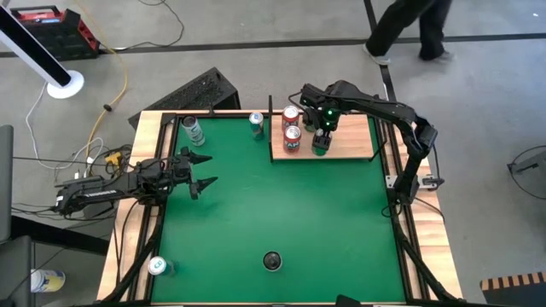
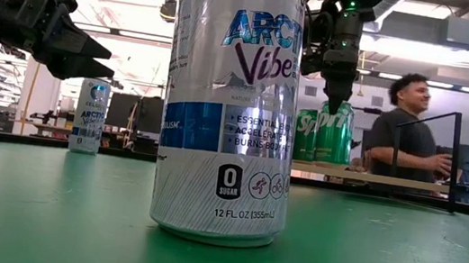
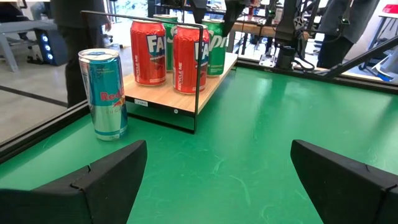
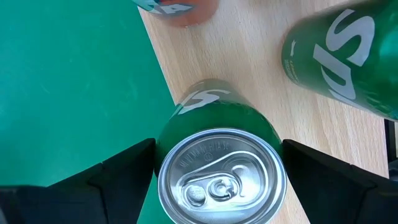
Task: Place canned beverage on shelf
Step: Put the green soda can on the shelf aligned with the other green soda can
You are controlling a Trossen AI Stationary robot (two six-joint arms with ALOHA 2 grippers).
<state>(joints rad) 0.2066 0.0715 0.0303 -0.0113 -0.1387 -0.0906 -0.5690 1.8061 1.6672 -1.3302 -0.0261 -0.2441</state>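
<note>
Overhead view of a green table w/ two dark robot arms. The right gripper point(image 1: 322, 128) hangs over the shelf point(image 1: 350, 141), a light-wood platform w/ thin black edging at the far right of the table. Directly under it stands a green Sprite can point(image 4: 219, 163), upright on the shelf's near-left edge, close to the green mat. The fingers are spread wide, one each side of the can top; whether they touch it can't be told, so it reads as just set down or about to be gripped. A second green can point(image 4: 345, 53) stands just beside it, and two red Fanta cans point(image 1: 291, 128) occupy the shelf's left end, so cans are grouped there, leaving the right half bare.

The left gripper point(image 1: 198, 173) hovers over the table's left side, jaws wide open, holding nothing, pointing toward the shelf; prob. waiting its turn. Off the shelf stands a blue-silver Red Bull can point(image 3: 107, 93), just beside the shelf's left rail. A silver Celsius can point(image 2: 230, 104) stands near the front edge, and another silver can point(image 1: 194, 130) at far left. A person point(image 2: 410, 123) is on foot beyond the table.
</note>
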